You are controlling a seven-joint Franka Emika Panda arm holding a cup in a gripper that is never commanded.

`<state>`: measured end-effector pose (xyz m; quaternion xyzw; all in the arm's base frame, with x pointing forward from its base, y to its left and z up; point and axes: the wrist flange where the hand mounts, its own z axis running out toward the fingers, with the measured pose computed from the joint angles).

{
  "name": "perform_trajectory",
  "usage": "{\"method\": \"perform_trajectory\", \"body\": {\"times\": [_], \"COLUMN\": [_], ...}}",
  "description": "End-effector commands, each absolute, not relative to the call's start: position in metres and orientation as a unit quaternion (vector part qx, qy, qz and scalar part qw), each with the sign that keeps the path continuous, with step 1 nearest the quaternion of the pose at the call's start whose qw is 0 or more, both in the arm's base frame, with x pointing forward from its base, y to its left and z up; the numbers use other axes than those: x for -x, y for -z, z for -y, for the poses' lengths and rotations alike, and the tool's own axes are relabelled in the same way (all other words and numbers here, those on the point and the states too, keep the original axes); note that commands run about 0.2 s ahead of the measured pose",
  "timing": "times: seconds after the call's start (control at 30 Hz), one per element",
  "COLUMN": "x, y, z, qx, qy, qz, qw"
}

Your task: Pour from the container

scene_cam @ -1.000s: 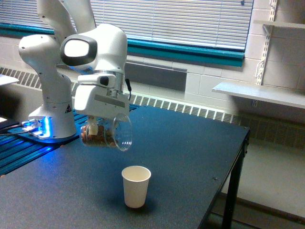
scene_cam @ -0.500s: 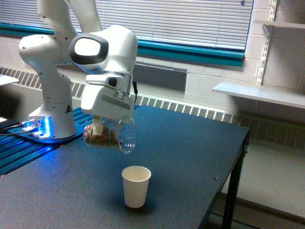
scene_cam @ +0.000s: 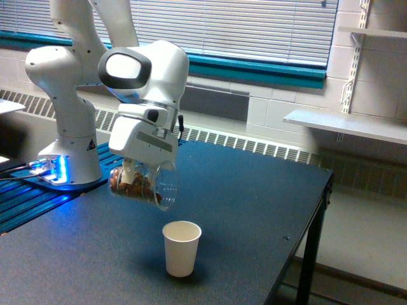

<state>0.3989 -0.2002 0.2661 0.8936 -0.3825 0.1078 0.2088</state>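
Observation:
My gripper [scene_cam: 135, 170] is shut on the container [scene_cam: 145, 184], a clear plastic beaker-like cup held tipped on its side above the dark table. Its wide mouth faces the exterior view's right and slightly down. Brown pieces lie in its lower half, toward its base. A small white paper cup [scene_cam: 181, 248] stands upright on the table below and a little right of the container's mouth, apart from it. Nothing shows falling between them. The fingers are mostly hidden behind the gripper's white body.
The arm's white base [scene_cam: 67, 146] stands at the back left beside a blue-lit rail [scene_cam: 38, 184]. The dark table [scene_cam: 254, 210] ends at an edge on the exterior view's right. A wall shelf [scene_cam: 346, 124] and window blinds lie behind.
The gripper with the container has shifted slightly to the right and the mouth has tipped further downward. The paper cup has not moved.

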Motion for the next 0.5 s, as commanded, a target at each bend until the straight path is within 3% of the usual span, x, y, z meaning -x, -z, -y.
{"method": "perform_trajectory", "body": {"times": [0.03, 0.5], "x": [-0.4071, -0.4141], "y": [-0.2680, -0.2631], "z": [0.1945, 0.1908], "qx": [-0.893, -0.891], "qy": [-0.110, -0.096], "qz": [0.377, 0.372], "qw": [0.220, 0.244]}}
